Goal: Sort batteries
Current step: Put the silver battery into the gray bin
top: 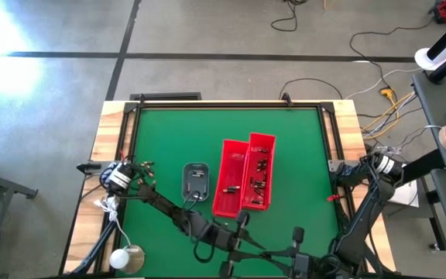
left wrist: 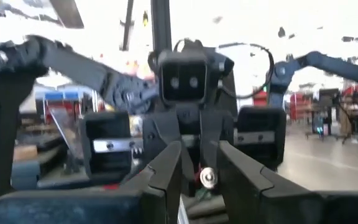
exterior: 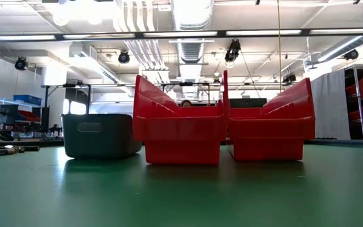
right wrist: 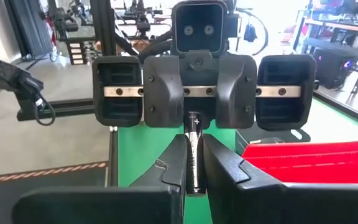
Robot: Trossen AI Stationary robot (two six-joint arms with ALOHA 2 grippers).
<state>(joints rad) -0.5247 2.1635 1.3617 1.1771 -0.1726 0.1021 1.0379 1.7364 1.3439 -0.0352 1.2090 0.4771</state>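
One at a time: keep right gripper (right wrist: 193, 140) clamped on the slim battery (right wrist: 194, 158) at lower centre, carry above the matching one of the red bins (top: 233, 153) mid-frame, alongside sorted batteries (top: 260, 175), release low; left gripper (left wrist: 199, 149) part open.
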